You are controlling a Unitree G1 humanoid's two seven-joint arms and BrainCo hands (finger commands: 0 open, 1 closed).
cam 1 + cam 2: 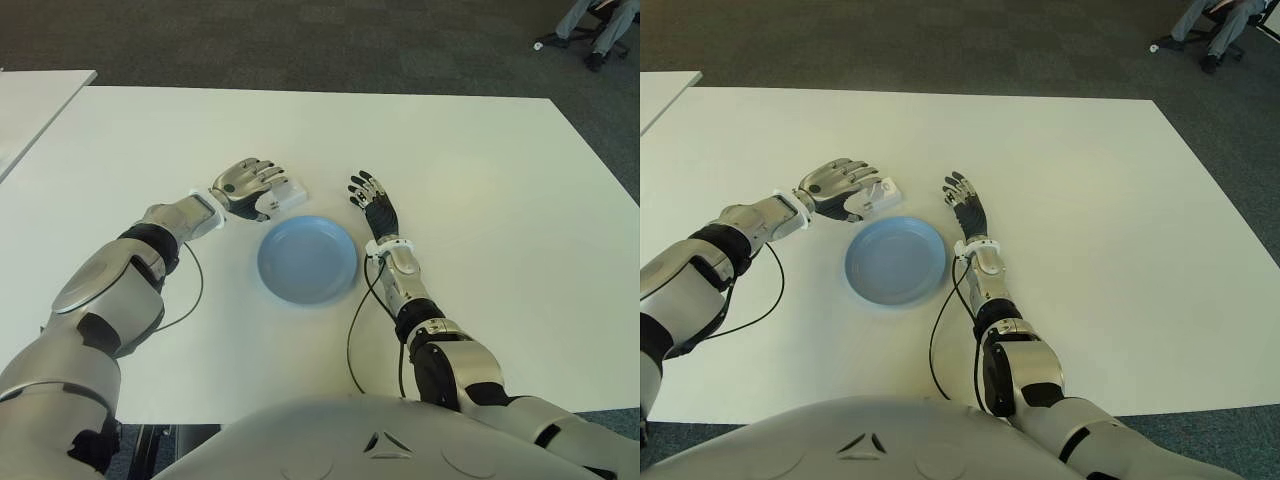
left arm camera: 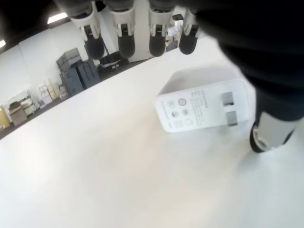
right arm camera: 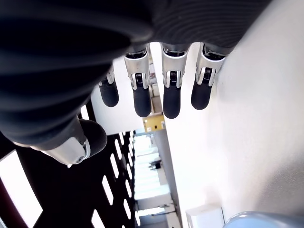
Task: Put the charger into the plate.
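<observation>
Lying flat on the white bench (image 1: 480,170), just above and left of centre in the eye views: the white charger (image 1: 288,196), prongs facing the camera in the left wrist view, not in the plate. Hovering over it from the left, the left robot hand (image 1: 243,187), fingers (image 2: 124,35) loosely curled above the charger and thumb beside it, gripping nothing. Sitting just below and right of the charger, near centre frame, the blue plate (image 1: 308,259), holding nothing. Showing just right of the plate's upper edge, the right robot hand (image 1: 374,204), fingers extended and relaxed, holding nothing, apart from the charger. Trailing along the bench beside each forearm, thin black cables (image 1: 355,330). Showing at the upper right corner, on the dark carpet (image 1: 300,45), a seated person's legs (image 1: 592,25).
</observation>
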